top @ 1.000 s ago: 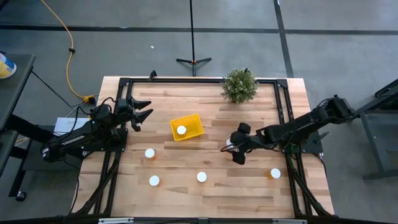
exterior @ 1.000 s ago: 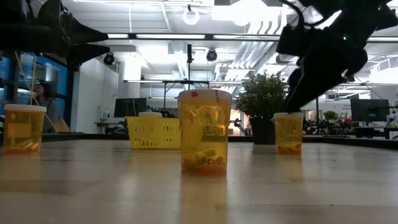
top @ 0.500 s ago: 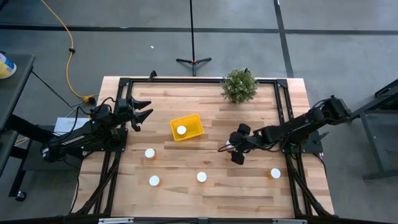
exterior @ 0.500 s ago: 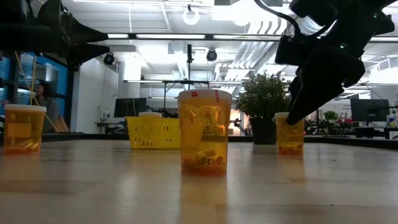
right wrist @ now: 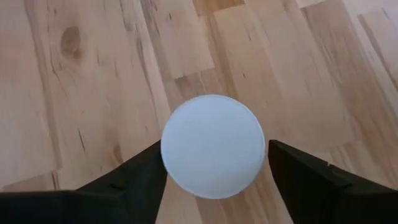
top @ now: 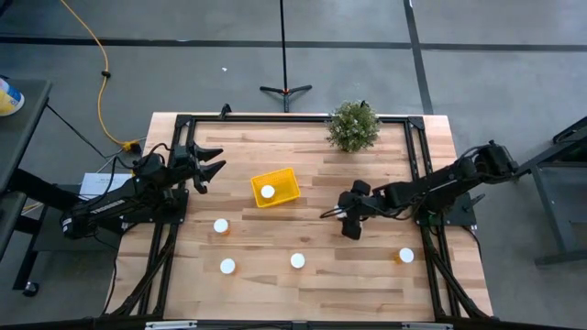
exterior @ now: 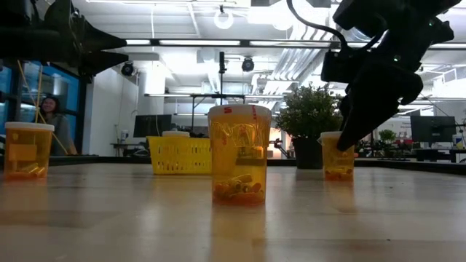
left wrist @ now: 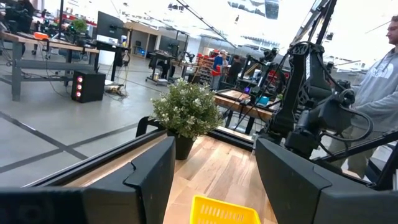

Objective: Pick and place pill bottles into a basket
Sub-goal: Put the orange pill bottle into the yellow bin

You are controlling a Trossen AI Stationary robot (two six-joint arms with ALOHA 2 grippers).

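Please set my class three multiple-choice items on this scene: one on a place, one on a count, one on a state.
1. The right gripper is: A over the basket; B above a bottle on the table; C above bare wood.
2. Bottles in the basket: A none; B one; C three.
3. The left gripper is: A shut; B holding a bottle; C open and empty.

Key:
1 B: the right wrist view looks straight down on that bottle's top.
2 B: a single cap shows inside.
3 C: the left wrist view shows a wide gap with nothing in it.
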